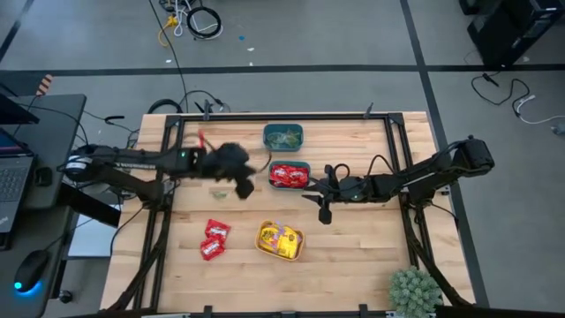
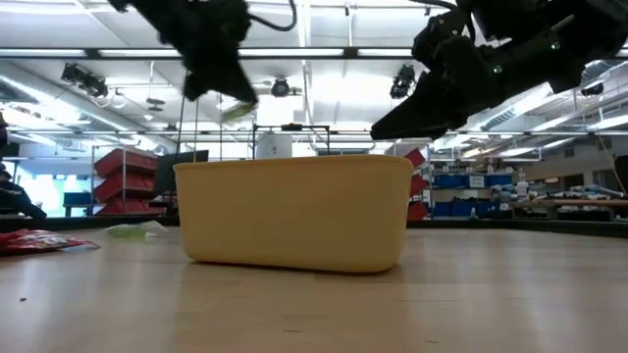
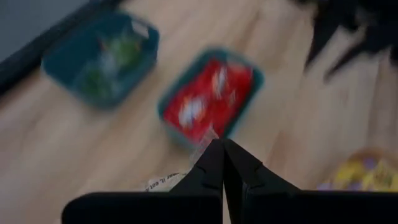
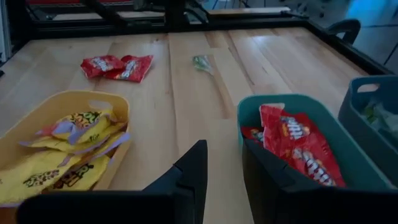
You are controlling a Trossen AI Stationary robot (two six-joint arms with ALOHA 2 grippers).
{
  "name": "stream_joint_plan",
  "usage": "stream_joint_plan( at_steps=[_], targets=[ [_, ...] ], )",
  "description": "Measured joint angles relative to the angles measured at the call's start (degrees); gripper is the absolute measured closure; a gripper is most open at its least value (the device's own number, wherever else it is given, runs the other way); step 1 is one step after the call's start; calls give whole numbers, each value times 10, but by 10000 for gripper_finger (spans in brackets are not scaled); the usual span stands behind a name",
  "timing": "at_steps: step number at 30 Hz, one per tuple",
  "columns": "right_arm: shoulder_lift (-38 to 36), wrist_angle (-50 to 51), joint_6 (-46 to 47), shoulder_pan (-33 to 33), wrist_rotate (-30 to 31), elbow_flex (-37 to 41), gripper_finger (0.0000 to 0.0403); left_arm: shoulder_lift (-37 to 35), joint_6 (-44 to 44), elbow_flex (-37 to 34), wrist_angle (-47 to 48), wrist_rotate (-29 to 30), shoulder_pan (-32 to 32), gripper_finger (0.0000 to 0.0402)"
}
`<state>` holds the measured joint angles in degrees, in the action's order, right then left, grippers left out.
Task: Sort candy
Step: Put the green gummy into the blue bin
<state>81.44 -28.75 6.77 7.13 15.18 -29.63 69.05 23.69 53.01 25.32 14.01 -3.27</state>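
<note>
blurred teal bins (image 3: 99,59), left claw's (image 3: 222,163) pale packet (image 3: 163,182) mostly hidden

Two black jointed arms trailing thin black cables (a small green light glows on the left one).

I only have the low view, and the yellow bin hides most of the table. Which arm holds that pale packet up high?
Observer: The left gripper. Its fingers are shut on the pale packet, left of the teal bin filled with red candy.
Operator: Any red candy loose on the table?
Observer: Yes, red packets lie left of the yellow bin.
Operator: And the right gripper?
Observer: The right gripper hangs beside that teal bin, fingers apart, nothing between them.
</note>
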Motion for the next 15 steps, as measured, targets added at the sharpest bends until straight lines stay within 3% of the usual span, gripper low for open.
stream_joint_plan(
  at_steps=[7, 15],
  targets=[
    [-18, -1, -5, -8, 2, 0, 315, 82, -88, 17, -123, -132, -155, 401],
    [-20, 1, -5, -30, 4, 0, 315, 266, -160, 126, -167, -221, -249, 401]
  ],
)
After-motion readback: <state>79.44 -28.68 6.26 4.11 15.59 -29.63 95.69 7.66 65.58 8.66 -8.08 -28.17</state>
